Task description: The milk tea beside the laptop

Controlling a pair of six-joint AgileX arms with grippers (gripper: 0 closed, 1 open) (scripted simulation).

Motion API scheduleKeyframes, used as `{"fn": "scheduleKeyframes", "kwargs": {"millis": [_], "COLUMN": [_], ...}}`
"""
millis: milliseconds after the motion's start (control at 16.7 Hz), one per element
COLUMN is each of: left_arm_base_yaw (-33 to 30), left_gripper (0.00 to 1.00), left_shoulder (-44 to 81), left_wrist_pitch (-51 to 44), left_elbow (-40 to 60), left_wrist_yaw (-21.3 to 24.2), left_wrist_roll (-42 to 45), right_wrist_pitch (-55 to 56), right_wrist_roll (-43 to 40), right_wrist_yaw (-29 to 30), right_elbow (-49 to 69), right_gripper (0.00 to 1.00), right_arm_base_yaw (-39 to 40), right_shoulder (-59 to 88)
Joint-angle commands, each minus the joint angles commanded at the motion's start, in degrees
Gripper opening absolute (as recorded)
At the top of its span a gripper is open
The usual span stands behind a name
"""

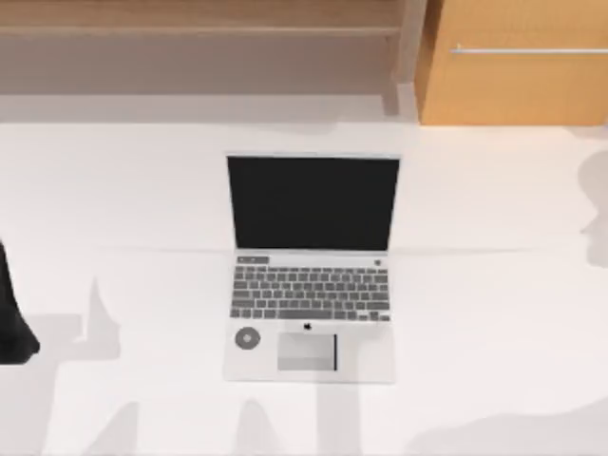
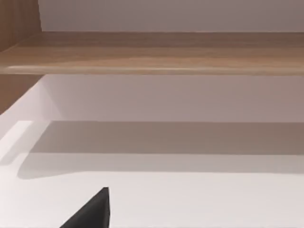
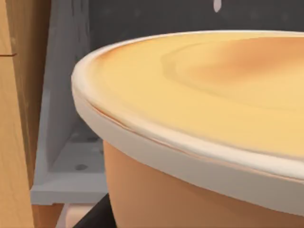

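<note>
A: Laptop [image 1: 312,266]?

B: Mid-bench, lid open. The black screen is toward the far edge, with the keyboard and trackpad [image 1: 306,351] toward the near edge. A round grey sticker [image 1: 247,338] sits just left of the trackpad. Its base lies square to the bench [image 1: 494,313] edges.

A: Milk tea [image 3: 204,118]?

B: Seen from the right wrist, very close. Pale rim, yellow-orange creamy top with a darker orange patch toward the middle, orange wall below the rim. Upright. Behind it are a wooden panel [image 3: 14,142] and a grey bracket [image 3: 66,156]. Where it stands relative to the bench edges, cannot tell.

A: Right gripper [image 3: 92,217]?

B: A dark sliver of it shows low beside the cup wall. How wide it stands, or whether it has hold of the cup, cannot tell.

A: Left arm [image 1: 11,313]?

B: A dark shape at the bench's left edge, about level with the keyboard and well apart from the laptop. From its wrist, one black tip of the left gripper [image 2: 92,211] shows over bare white bench. It faces a wooden shelf [image 2: 152,52] along the far edge. Gap and grip: cannot tell.

A: Anything else?

B: A wooden cabinet [image 1: 513,76] with a bar handle stands past the far right corner. Grey shadows lie along the near and right edges
</note>
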Motion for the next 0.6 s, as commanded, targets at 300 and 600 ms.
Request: {"fn": "scheduleKeyframes", "kwargs": {"millis": [300, 600], "left_arm_base_yaw": [0.0, 0.0], "left_gripper": [1.0, 1.0], "left_shoulder": [0.0, 0.0], "left_wrist_pitch": [0.0, 0.0], "left_elbow": [0.0, 0.0], "left_wrist_yaw": [0.0, 0.0], "left_wrist_roll": [0.0, 0.0], "right_wrist_pitch": [5.18, 8.32], "right_wrist_roll": [-0.16, -0.64], "right_wrist_yaw": [4.92, 12.06], "right_elbow": [-0.09, -1.05], "right_gripper": [0.0, 0.0], "right_arm_base_yaw": [8.31, 17.21], "right_shoulder": [-2.47, -4.89]}}
